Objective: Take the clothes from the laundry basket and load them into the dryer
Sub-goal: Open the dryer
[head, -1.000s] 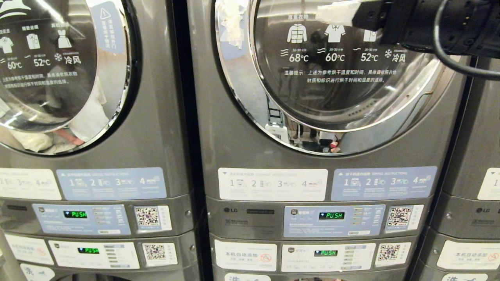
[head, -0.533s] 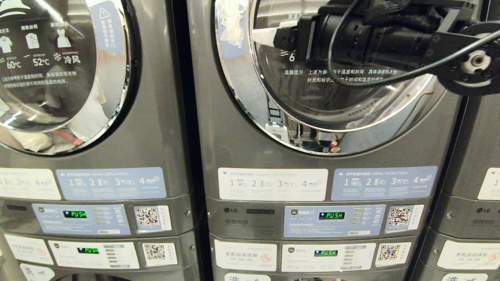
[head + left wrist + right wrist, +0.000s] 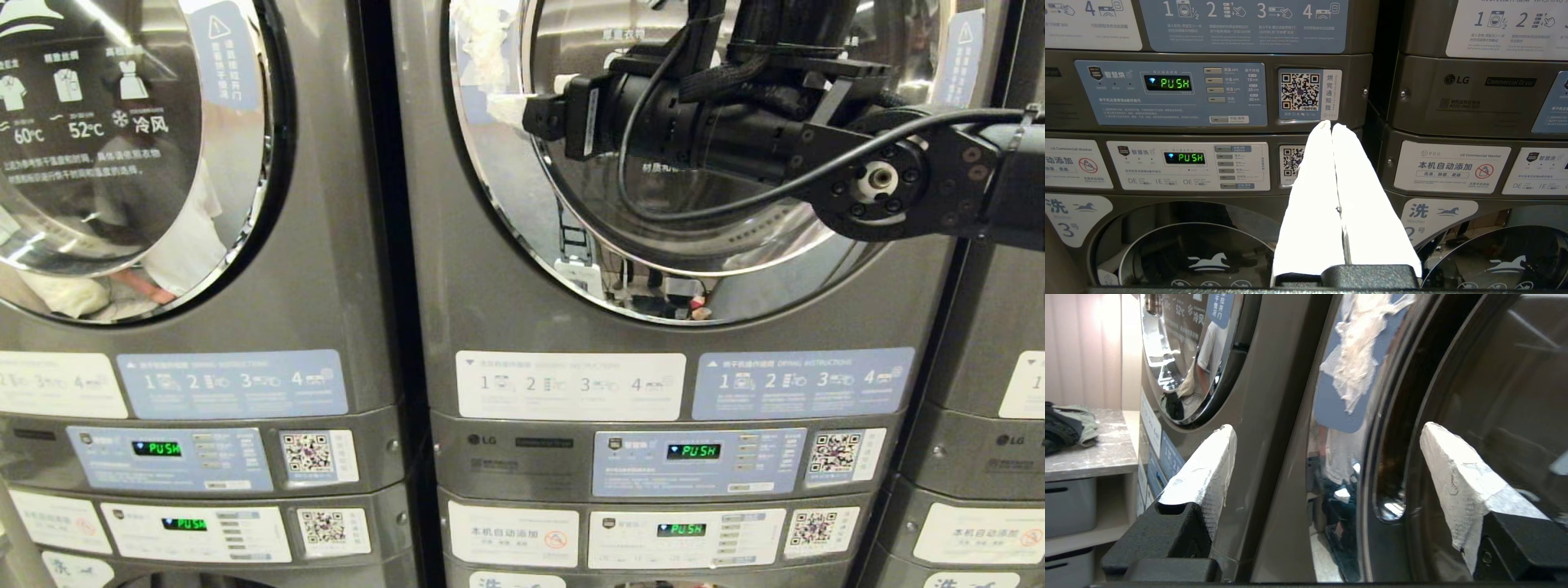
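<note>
The middle grey dryer (image 3: 490,310) has its round chrome door (image 3: 694,229) shut. My right arm reaches across that door from the right. Its gripper (image 3: 504,109) is at the door's left rim. In the right wrist view this gripper (image 3: 1327,428) stands wide open and empty, and the door's dark rim (image 3: 1392,416) runs between its white-wrapped fingers (image 3: 1208,469). A pile of green and dark clothes (image 3: 1069,424) lies on a marble counter to the left of the machines. The laundry basket is out of view. My left gripper (image 3: 1329,124) is shut and empty, parked low before the control panels.
A second dryer (image 3: 163,163) stands on the left and a third machine (image 3: 996,367) on the right. Control panels (image 3: 694,461) showing PUSH sit below the doors. Grey bins (image 3: 1069,506) sit under the counter (image 3: 1098,453). A person is reflected in the chrome doors.
My right arm has swung down and to the left across the dryer door, from the door's top right to its left rim. The left arm has not moved.
</note>
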Tool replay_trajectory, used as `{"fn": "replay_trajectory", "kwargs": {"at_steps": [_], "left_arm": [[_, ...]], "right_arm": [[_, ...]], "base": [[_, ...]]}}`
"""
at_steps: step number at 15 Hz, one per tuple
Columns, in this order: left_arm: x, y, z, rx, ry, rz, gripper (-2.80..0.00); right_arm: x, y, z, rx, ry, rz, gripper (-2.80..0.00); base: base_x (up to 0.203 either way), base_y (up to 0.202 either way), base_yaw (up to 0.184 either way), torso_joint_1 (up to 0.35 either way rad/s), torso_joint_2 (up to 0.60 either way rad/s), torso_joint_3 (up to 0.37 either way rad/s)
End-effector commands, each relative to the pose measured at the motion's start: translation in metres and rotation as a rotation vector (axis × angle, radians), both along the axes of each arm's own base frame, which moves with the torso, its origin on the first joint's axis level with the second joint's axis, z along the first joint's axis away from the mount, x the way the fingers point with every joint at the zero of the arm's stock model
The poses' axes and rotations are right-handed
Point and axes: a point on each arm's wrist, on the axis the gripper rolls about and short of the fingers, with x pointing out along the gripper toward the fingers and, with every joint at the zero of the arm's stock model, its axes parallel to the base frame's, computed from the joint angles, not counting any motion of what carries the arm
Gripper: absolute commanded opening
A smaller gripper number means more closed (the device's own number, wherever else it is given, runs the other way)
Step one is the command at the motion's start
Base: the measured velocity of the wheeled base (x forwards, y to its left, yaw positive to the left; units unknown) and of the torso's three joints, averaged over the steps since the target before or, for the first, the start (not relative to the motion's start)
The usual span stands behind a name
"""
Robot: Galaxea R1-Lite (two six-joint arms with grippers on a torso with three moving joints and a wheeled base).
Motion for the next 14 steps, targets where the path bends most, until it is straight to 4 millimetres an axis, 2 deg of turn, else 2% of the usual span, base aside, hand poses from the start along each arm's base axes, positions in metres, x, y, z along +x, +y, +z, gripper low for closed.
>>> {"fn": "replay_trajectory", "kwargs": {"at_steps": [1, 7, 14], "left_arm": [[0.000, 0.000, 0.000, -0.001, 0.000, 0.000, -2.80], [0.000, 0.000, 0.000, -0.001, 0.000, 0.000, -2.80], [0.000, 0.000, 0.000, -0.001, 0.000, 0.000, -2.80]], "right_arm": [[0.000, 0.006, -0.003, -0.002, 0.002, 0.014, 0.00], [0.008, 0.017, -0.016, 0.005, 0.009, -0.012, 0.00], [0.011, 0.019, -0.021, 0.048, 0.086, 0.007, 0.00]], "base": [[0.000, 0.000, 0.000, 0.000, 0.00, 0.000], [0.000, 0.000, 0.000, 0.000, 0.00, 0.000], [0.000, 0.000, 0.000, 0.000, 0.00, 0.000]]}}
